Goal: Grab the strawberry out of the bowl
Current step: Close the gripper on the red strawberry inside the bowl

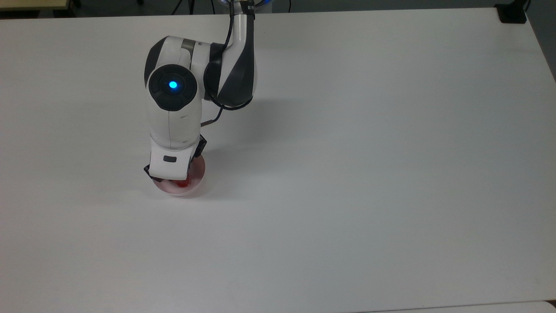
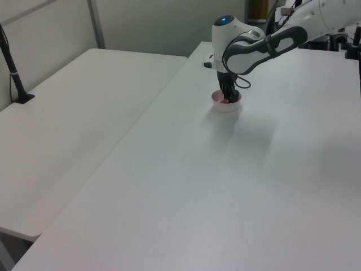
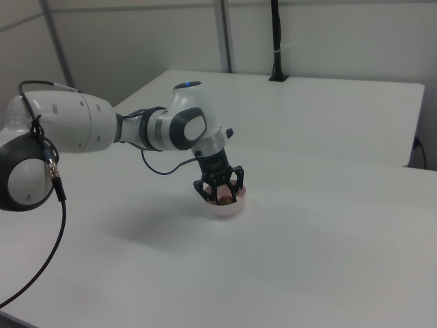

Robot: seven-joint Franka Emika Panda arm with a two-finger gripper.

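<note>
The pale pink bowl (image 3: 225, 210) stands on the white table, and the red strawberry (image 3: 222, 199) lies inside it. My gripper (image 3: 220, 193) is lowered into the bowl, open, with one black finger on each side of the strawberry. In the top view my white hand covers most of the bowl (image 1: 198, 177), and a bit of the strawberry (image 1: 184, 184) shows at the hand's lower edge. In the left view the gripper (image 2: 228, 98) reaches down into the bowl (image 2: 228, 108).
The white table (image 1: 347, 195) stretches wide toward the top view's right and bottom. A second white table (image 2: 79, 107) adjoins on the left view's left, with a black post (image 2: 16, 79) on it. A black block (image 1: 511, 13) sits at the top view's upper right corner.
</note>
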